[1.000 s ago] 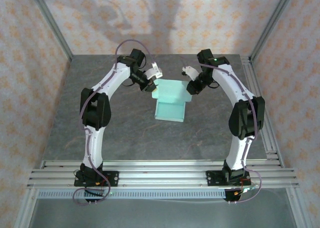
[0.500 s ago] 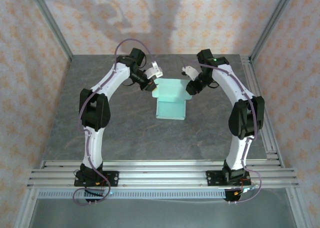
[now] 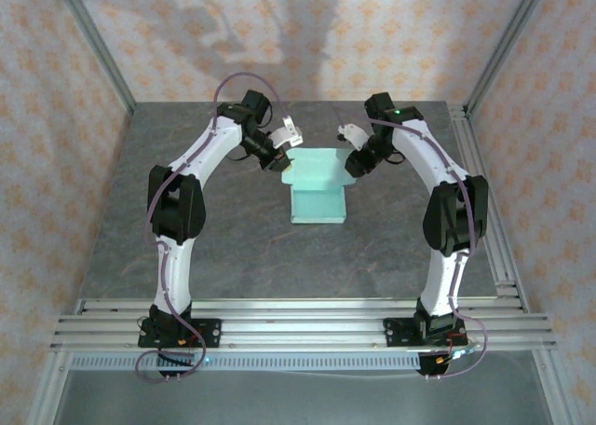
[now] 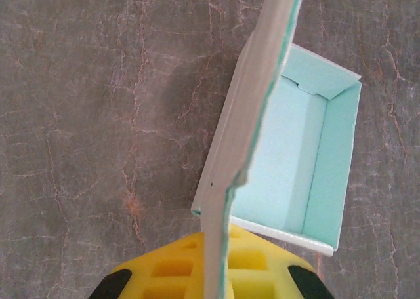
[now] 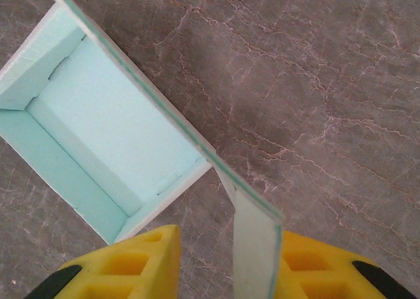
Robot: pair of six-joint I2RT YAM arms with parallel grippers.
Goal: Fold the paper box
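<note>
Box (image 3: 319, 190) lies dead centre between the arms, left fingers (image 4: 257, 282) clamped on its left flap (image 4: 244, 135), right fingers (image 5: 131, 263) apart around the right flap (image 5: 257, 246).

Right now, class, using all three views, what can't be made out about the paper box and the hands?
- Left wrist view: the raised flap in the left hand runs off the top edge.
- Right wrist view: the paper box's far corner is cut by the left edge.
- Top view: too small to tell whether the right hand touches the box.
</note>
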